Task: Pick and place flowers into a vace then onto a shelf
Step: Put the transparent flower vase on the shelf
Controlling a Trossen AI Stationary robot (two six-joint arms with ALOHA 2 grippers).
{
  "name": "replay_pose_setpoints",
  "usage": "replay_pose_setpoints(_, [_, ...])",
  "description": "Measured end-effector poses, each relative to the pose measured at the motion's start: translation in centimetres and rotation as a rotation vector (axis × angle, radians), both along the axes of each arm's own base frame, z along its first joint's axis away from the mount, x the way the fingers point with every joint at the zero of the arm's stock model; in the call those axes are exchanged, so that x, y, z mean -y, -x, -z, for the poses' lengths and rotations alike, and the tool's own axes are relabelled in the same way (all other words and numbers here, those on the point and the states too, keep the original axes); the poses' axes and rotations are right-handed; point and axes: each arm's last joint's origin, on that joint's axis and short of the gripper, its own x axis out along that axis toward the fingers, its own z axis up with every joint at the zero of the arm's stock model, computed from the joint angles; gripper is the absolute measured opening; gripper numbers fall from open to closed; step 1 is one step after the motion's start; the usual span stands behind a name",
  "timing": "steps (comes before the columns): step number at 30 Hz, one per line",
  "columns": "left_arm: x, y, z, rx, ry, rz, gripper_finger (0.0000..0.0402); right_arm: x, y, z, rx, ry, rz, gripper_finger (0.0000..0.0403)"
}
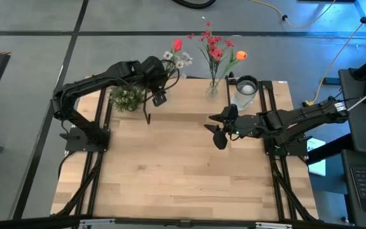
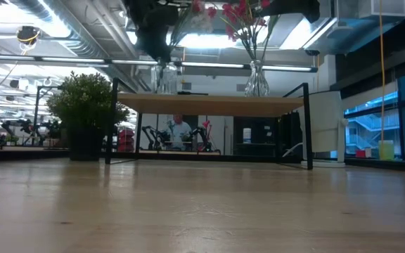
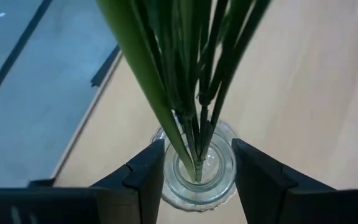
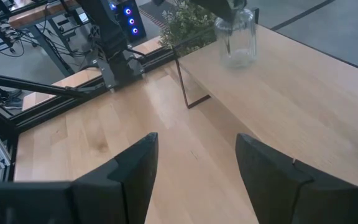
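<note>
Left gripper (image 3: 197, 186) fingers (image 3: 145, 177) closed around glass vase (image 3: 199, 171), green stems (image 3: 191, 93) bunched inside; red tulip (image 1: 177, 44) and white blossoms (image 1: 182, 59) on top. Vase on shelf (image 1: 189, 95) at 11 o'clock on worktop (image 1: 170, 172). Second vase (image 1: 212, 91) with red spray (image 1: 213, 44), orange tulip (image 1: 241, 55) at 12 o'clock on shelf. Right gripper (image 1: 220, 129) at 2 o'clock, fingers open, empty. Worktop bare toward 6 o'clock.

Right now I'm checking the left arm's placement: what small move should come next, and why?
Probably open the left claw wider and lift away: its fingers flank the glass vase of flowers, which already appears to stand on the shelf.
</note>
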Motion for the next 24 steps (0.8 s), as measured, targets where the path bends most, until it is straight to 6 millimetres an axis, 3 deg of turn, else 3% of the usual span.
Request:
replay_pose_setpoints(7, [-0.8,0.5,0.0,-0.023,-0.020,-0.025,0.0161,0.0,0.0,0.0,-0.002,0.004,-0.002,0.0217])
replay_pose_setpoints(16, [-1.4,-0.6,1.0,-0.040,-0.018,-0.007,0.0164,0.0,0.0,0.0,-0.004,0.006,-0.002,0.0217])
replay_pose_setpoints(24, [-1.4,-0.4,0.9,-0.044,-0.017,-0.009,0.0176,0.0,0.0,0.1,-0.011,0.008,-0.003,0.0217])
